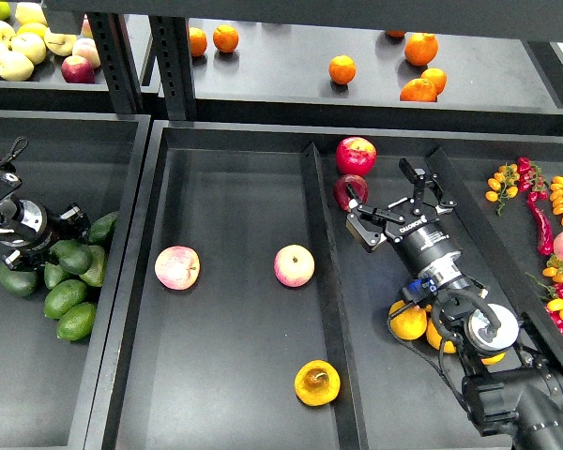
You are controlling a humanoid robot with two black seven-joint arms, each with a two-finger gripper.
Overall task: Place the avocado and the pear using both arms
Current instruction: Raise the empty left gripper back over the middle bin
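Several dark green avocados (66, 297) lie piled in the left tray (38, 394). My left gripper (60, 234) is low on the top of the pile, touching an avocado (76, 257); its dark fingers are spread apart. The yellow-orange pear (316, 382) lies at the front of the middle tray (225, 187), hollow side up. My right gripper (390, 201) is open and empty above the right tray, beside a dark red apple (348, 191), far from the pear.
Two pink-yellow apples (176, 267) (294, 265) lie in the middle tray. A red apple (356, 155) sits at the right tray's back. Yellow fruits (408, 321) lie under my right arm. Chillies and small tomatoes (544, 216) are far right. Oranges (342, 68) are on the back shelf.
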